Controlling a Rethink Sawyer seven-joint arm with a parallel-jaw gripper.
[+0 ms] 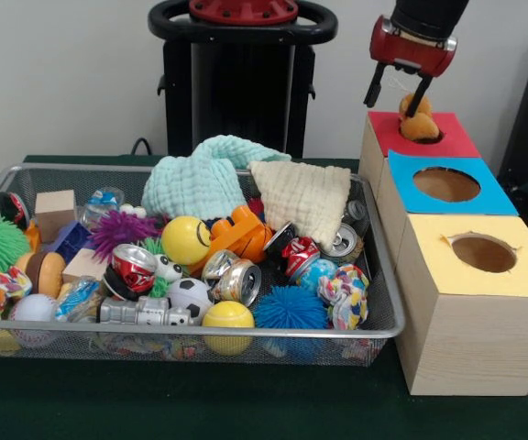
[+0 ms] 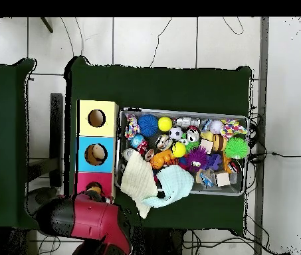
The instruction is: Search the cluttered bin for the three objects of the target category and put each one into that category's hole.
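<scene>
The bin (image 1: 385, 275) of silver wire mesh lies left of three wooden boxes and is full of toys. It also shows in the overhead view (image 2: 183, 111). My gripper (image 1: 393, 104) hangs over the red-topped box (image 1: 447, 137) at the far right, with its black fingers (image 1: 373, 90) spread open. A tan and orange bun-like toy (image 1: 420, 126) sits in the red box's hole, just under the fingertips. In the overhead view the gripper (image 2: 90, 195) is over the red box (image 2: 94, 179) and the toy (image 2: 94, 191) shows in the hole.
A blue-topped box (image 1: 447, 186) and a yellow-topped box (image 1: 484, 252) stand nearer than the red one. The bin holds a mint cloth (image 1: 204, 179), a cream cloth (image 1: 305, 197), crushed cans (image 1: 236, 280), balls (image 1: 186, 240), spiky toys (image 1: 290, 307) and wooden blocks (image 1: 55, 213).
</scene>
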